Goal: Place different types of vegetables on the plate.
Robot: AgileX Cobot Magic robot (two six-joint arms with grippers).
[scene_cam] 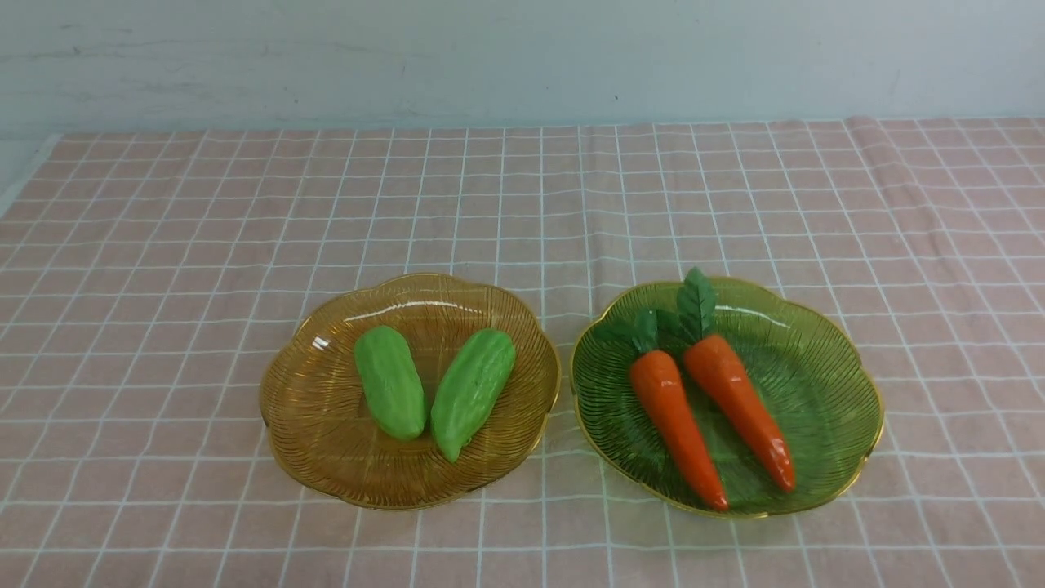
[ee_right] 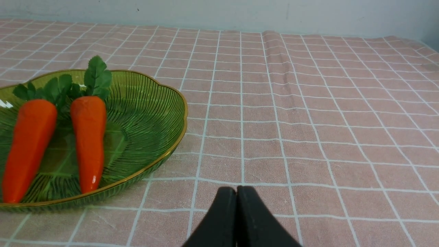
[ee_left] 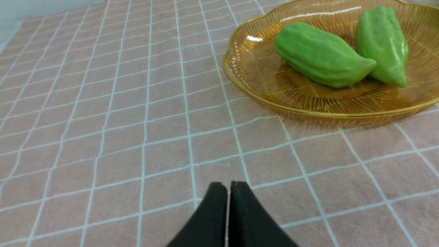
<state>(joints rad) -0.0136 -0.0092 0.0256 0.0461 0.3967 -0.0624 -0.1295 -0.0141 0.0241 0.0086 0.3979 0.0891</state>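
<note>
Two light-green gourds (scene_cam: 390,381) (scene_cam: 473,390) lie side by side in the amber plate (scene_cam: 318,408) at centre left. Two orange carrots (scene_cam: 676,415) (scene_cam: 737,398) with green leaf tops lie in the green plate (scene_cam: 824,384) at centre right. Neither gripper shows in the front view. In the left wrist view my left gripper (ee_left: 228,187) is shut and empty over the cloth, short of the amber plate (ee_left: 260,68) and its gourds (ee_left: 322,55) (ee_left: 382,43). In the right wrist view my right gripper (ee_right: 236,190) is shut and empty, beside the green plate (ee_right: 151,113) with its carrots (ee_right: 29,144) (ee_right: 88,137).
A pink checked tablecloth (scene_cam: 522,204) covers the table, with a raised fold (scene_cam: 878,155) at the back right. A pale wall (scene_cam: 522,57) stands behind the table's far edge.
</note>
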